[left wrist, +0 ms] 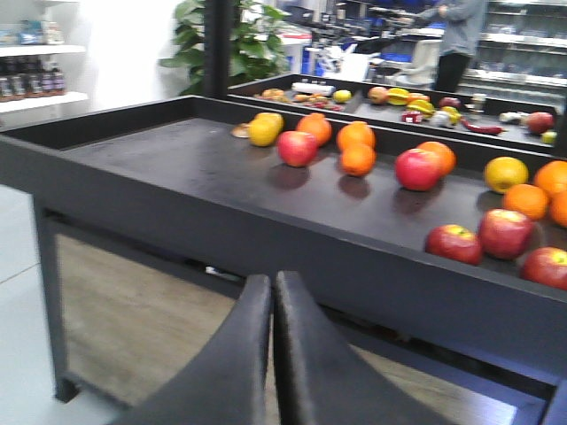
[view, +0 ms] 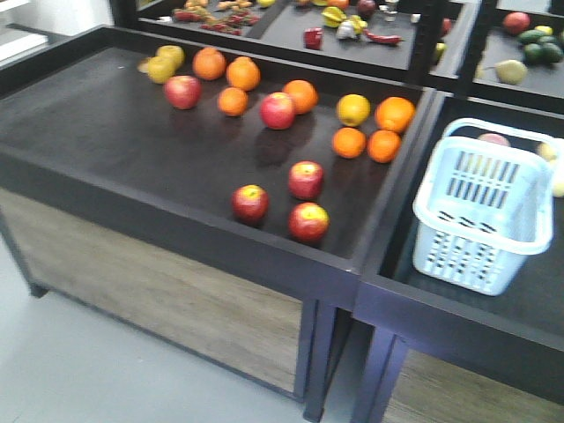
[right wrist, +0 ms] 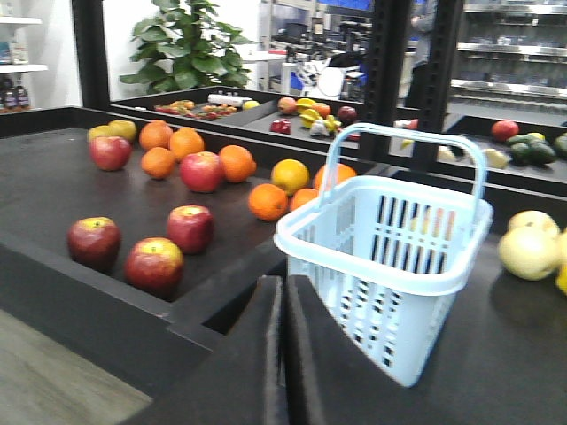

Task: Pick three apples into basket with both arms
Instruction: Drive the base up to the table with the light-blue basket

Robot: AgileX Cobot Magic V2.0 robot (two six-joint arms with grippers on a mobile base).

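Red apples [view: 306, 179] near oranges [view: 382, 145]; basket [view: 480, 231] apart; left pincer [left wrist: 272, 282], right pincer [right wrist: 283, 283] clenched, empty.

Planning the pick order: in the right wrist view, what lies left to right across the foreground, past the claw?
Leftmost apple → front apple → third apple, slightly behind → basket → pale yellow fruit.

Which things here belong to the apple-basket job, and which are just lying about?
Job: red apples, front three likeliest; basket; left gripper and right gripper, both shut.
Lying about: oranges; yellow fruits; rear-table produce.
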